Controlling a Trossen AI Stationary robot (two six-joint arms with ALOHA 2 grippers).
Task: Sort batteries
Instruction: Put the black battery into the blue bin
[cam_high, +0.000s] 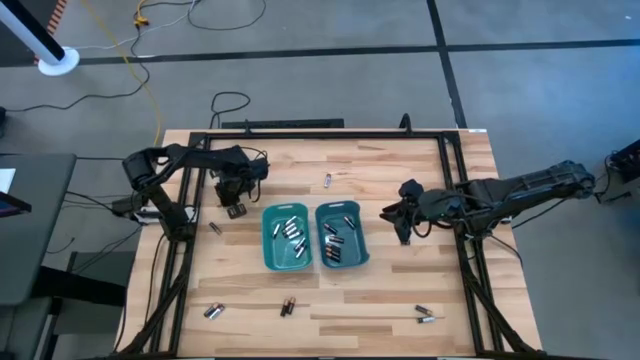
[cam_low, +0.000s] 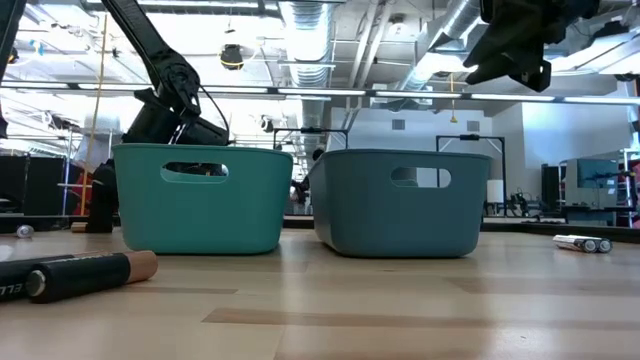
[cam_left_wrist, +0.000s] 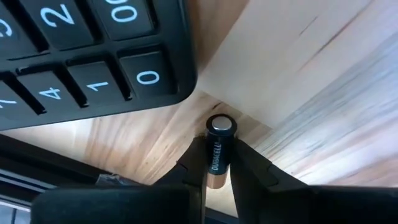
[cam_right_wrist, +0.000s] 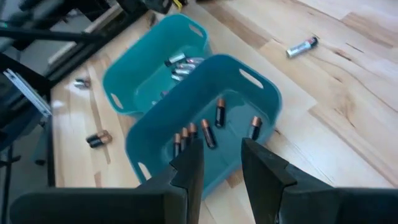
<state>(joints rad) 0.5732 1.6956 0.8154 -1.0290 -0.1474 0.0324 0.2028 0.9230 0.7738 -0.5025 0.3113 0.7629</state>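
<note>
My left gripper (cam_high: 235, 198) is down at the table's left part, next to a black calculator (cam_left_wrist: 93, 50), and is shut on a dark battery (cam_left_wrist: 219, 146) with a copper end. My right gripper (cam_high: 404, 222) hangs open above the table, right of the bins, with nothing between its fingers (cam_right_wrist: 194, 163). The left teal bin (cam_high: 287, 238) holds silvery batteries. The right teal bin (cam_high: 341, 235) holds dark, copper-ended ones (cam_right_wrist: 219, 113). Loose batteries lie on the wood (cam_high: 327, 180), (cam_high: 215, 228), (cam_high: 288, 306). My left gripper pinches the battery's long sides (cam_left_wrist: 211, 163) between its two fingers, coming steeply from above. The battery lies along the fingers, its silvery end (cam_left_wrist: 221, 126) out toward the calculator's corner and its copper end back between them. Whether it still rests on the wood I cannot tell.
More loose batteries lie near the front edge (cam_high: 212, 311), (cam_high: 428, 315); two lie close before the low camera (cam_low: 85, 275). A black frame (cam_high: 320, 133) runs along the table's far, left and right edges. Bare wood lies in front of the bins.
</note>
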